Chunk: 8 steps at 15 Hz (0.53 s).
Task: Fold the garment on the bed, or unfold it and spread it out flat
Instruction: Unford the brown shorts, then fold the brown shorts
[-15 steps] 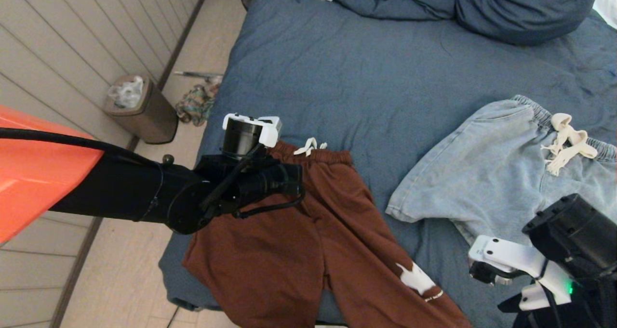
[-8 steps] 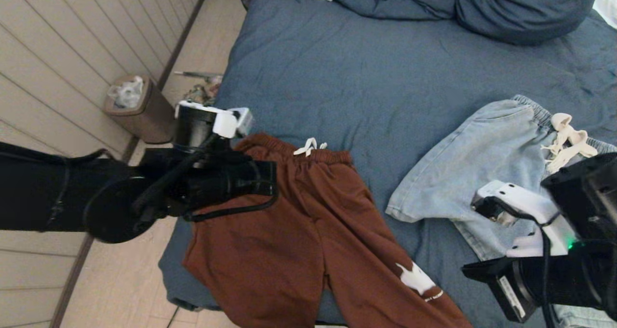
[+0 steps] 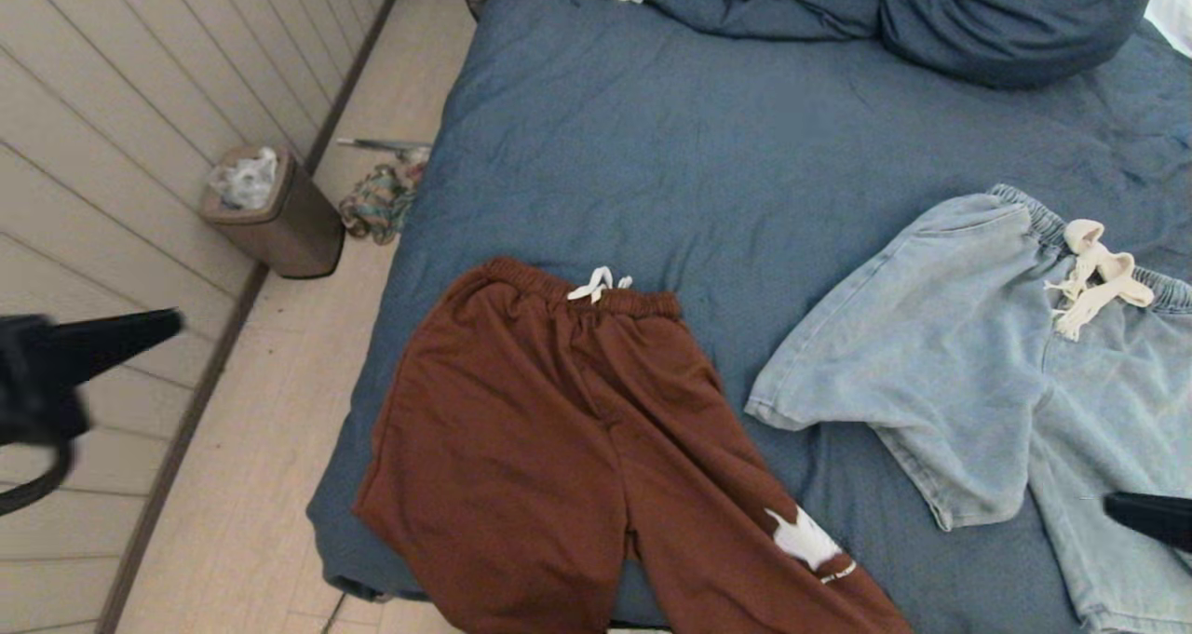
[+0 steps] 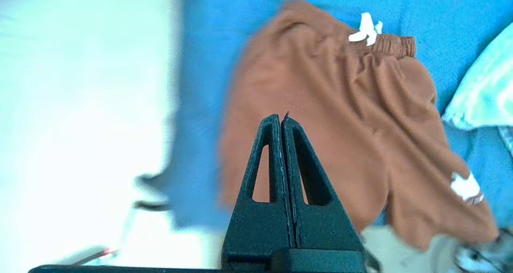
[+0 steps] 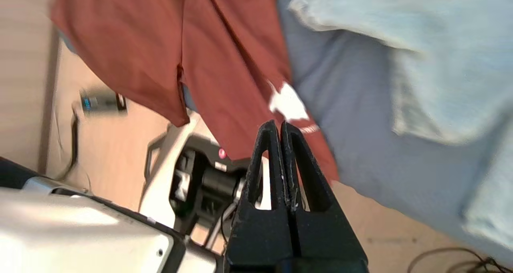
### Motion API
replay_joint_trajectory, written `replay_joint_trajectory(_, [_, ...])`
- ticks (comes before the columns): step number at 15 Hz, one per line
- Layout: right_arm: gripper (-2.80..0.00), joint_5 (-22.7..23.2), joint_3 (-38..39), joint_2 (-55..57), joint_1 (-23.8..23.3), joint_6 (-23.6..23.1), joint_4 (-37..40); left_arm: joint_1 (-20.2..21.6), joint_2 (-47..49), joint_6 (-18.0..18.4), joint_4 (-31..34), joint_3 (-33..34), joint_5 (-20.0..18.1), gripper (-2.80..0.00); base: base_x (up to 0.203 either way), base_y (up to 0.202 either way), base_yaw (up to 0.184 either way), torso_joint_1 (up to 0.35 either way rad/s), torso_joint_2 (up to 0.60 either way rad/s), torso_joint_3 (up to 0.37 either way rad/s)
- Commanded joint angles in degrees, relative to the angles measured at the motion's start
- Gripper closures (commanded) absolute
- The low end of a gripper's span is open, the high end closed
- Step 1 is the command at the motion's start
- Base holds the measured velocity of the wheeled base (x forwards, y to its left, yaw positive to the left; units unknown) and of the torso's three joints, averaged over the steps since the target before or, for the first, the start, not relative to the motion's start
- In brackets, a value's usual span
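Rust-brown trousers (image 3: 577, 448) with a white drawstring lie spread flat at the near left corner of the slate-blue bed (image 3: 698, 150), their legs hanging over the front edge. To their right, light-blue denim shorts (image 3: 978, 355) with a cream drawstring lie flat. My left gripper (image 3: 172, 319) is off the bed at the far left, over the floor, shut and empty; its wrist view shows the shut tips (image 4: 280, 116) pointing toward the trousers (image 4: 360, 104). My right gripper (image 3: 1113, 504) peeks in at the lower right by the shorts' leg, also shut and empty (image 5: 279, 124).
A bunched blue duvet and pillow (image 3: 978, 10) lie at the head of the bed. On the floor to the left stand a small bin (image 3: 270, 210) and a cloth heap (image 3: 377, 201) by the panelled wall. The robot's base (image 5: 200, 176) stands under the bed's front edge.
Both arms have pulled back off the bed: the left swung away leftward from over the trousers' waistband, the right dropped back to the lower right. The garments have not moved.
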Motion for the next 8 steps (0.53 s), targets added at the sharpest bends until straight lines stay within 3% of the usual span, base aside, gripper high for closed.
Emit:
replay_joint_trajectory(1, [0.0,-2.19,-0.73,-17.4,-6.05,0.26,8.34,3.89,-24.7,1.31,16.55,0.54,1.96,0.0,0.0,0.0,0.0,0.0,0.0,0.0])
replay_joint_trajectory(3, [0.0,-3.89,-0.74,-26.29,-14.19,-0.61,13.86,5.87,-34.37,1.58,29.73,1.07,4.61,0.0,0.0,0.0,0.0,0.0,0.0,0.0])
replay_joint_trajectory(5, [0.0,-6.17,0.07,-29.77,-17.07,-0.5,23.85,7.19,-36.81,-1.98,43.14,0.79,5.88,0.0,0.0,0.0,0.0,0.0,0.0,0.0])
replay_joint_trajectory(6, [0.0,-6.86,2.55,-29.65,-17.53,0.16,25.59,8.72,-36.65,-3.37,46.83,0.61,5.68,0.0,0.0,0.0,0.0,0.0,0.0,0.0])
replay_joint_trajectory(8, [0.0,-8.2,9.32,-29.55,-17.81,2.0,18.1,12.73,-36.69,-5.57,49.38,0.96,5.41,0.0,0.0,0.0,0.0,0.0,0.0,0.0])
